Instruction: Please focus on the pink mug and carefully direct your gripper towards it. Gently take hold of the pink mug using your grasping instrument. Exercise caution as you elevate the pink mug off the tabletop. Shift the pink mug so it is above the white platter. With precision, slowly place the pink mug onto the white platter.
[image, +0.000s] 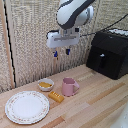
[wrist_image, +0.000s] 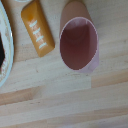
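Note:
The pink mug (image: 69, 86) stands upright on the wooden table, its loop handle toward the exterior view's right. The wrist view looks straight down into its darker inside (wrist_image: 78, 43). The white platter (image: 27, 106) with a speckled rim lies at the front of the exterior view's left; only its edge (wrist_image: 4, 55) shows in the wrist view. My gripper (image: 61, 51) hangs high above the table, over the spot between the mug and the small bowl. Its two blue-tipped fingers are spread apart and hold nothing. The fingers do not show in the wrist view.
A small white bowl (image: 46, 84) with yellow contents sits behind the platter. An orange-yellow block (image: 56, 96) lies between platter and mug, also in the wrist view (wrist_image: 37, 27). A black box-shaped appliance (image: 108, 52) stands at the back right. A woven screen lines the back.

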